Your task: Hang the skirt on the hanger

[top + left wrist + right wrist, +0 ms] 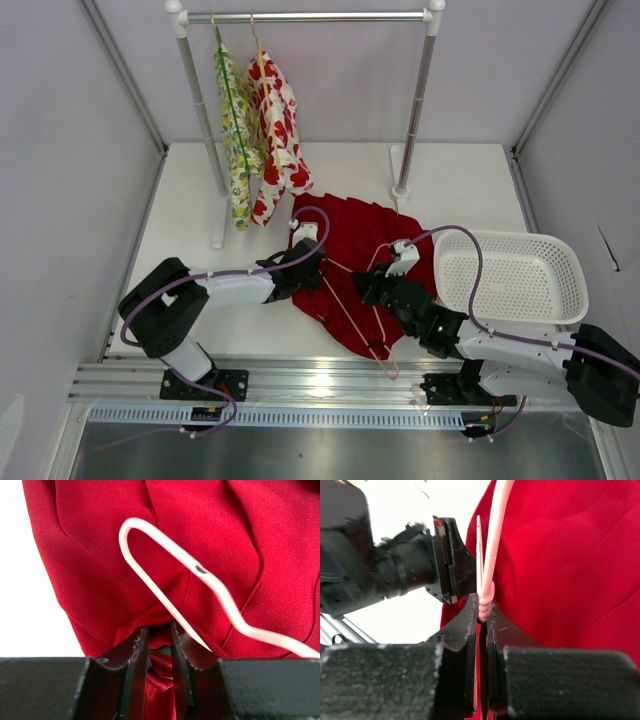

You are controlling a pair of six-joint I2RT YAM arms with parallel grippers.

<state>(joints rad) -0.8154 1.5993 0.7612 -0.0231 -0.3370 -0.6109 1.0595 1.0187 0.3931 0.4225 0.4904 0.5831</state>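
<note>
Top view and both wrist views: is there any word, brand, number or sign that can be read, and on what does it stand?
No text can be read in any view.
Skirt: plain red cloth, no label in sight.
Hanger: one small dark mark, not a letter.
Basket: no print visible.

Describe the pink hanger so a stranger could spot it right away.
On the white table, find the red skirt beside the white basket. The hanger lies on it: thin pale pink wire, hook towards the far edge. The green hanger and the orange hanger hang on the rail instead, bearing patterned clothes.
</note>
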